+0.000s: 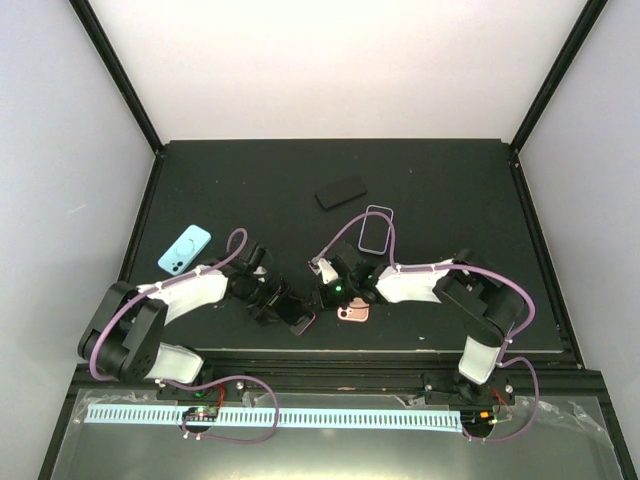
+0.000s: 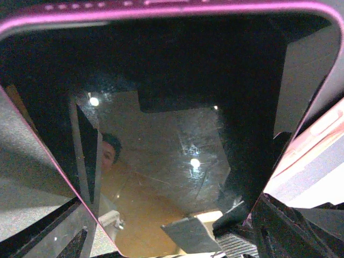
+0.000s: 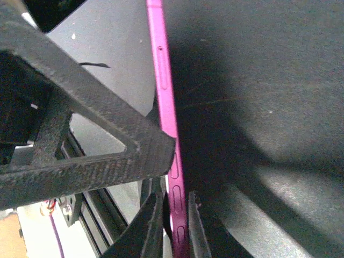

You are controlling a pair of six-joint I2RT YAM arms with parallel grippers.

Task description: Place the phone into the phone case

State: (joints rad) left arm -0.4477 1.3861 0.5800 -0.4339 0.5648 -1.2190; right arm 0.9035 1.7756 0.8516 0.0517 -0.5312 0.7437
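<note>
Top external view, listed from left: a light blue item, flat on the black table, with a ring mark on its upper face; whether it is a case or a cased handset cannot be told. Next, the left gripper is seen near the table's front edge, with the phone held in it. Just beside it the right gripper is turned in toward the same spot, and a pale pink surface with a ring mark shows under it; whether this belongs to the phone cannot be told. Farther back lie a black handset and a clear case with a lilac rim, well apart from the phone. Left wrist view: the phone fills the frame, with a glossy black screen that mirrors the room, a magenta rim with rounded corners, and a row of small holes along its top edge. The left gripper is clamped across the phone's width, its fingers set wide against the two long sides. Right wrist view: the phone is shown edge-on as a thin magenta strip bearing a pinhole and long button slots. The right gripper is closed on this edge, one of its fingers on either face.
</note>
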